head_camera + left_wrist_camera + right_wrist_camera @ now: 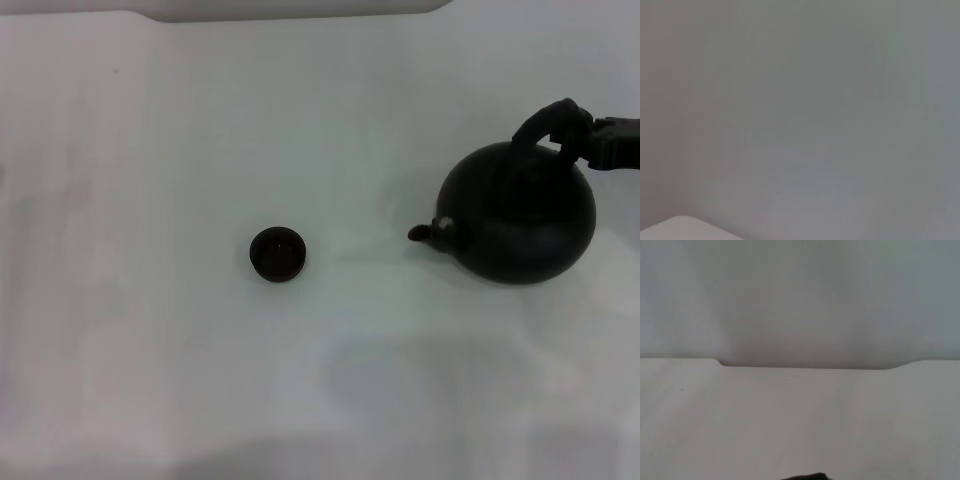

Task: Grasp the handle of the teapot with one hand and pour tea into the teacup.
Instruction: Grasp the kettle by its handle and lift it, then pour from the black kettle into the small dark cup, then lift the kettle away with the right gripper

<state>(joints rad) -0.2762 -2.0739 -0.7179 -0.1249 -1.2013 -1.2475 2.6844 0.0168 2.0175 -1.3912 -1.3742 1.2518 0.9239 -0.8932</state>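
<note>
Teapot (520, 215) sits on the white tabletop (150, 350) at your right in the head view, spout pointing left toward the teacup (277, 254), which stands well apart near the middle. Your right gripper (590, 135) reaches in from the right edge and meets the handle (545, 125) at its top; you cannot tell how far its jaws are open. Your left gripper is out of sight.
</note>
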